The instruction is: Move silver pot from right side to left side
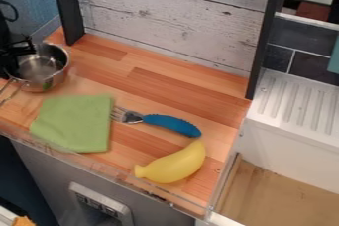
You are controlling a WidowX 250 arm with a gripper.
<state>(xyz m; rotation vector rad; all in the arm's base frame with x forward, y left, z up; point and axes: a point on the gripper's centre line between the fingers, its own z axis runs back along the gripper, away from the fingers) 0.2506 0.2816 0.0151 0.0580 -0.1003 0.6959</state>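
Where the silver pot [51,78] stands, the gripper [13,57] hangs at its rim.

a toy kitchen, by its wooden counter [165,87], white sink [285,136] and silver pot [54,65].

Camera view: fixed, high on the 6 o'clock side of the counter [159,84] | facing: down at a slant, toward the plank wall [172,17] at 12 | range: near, countertop spanning most of the width | frame: drainboard [298,102] at 3
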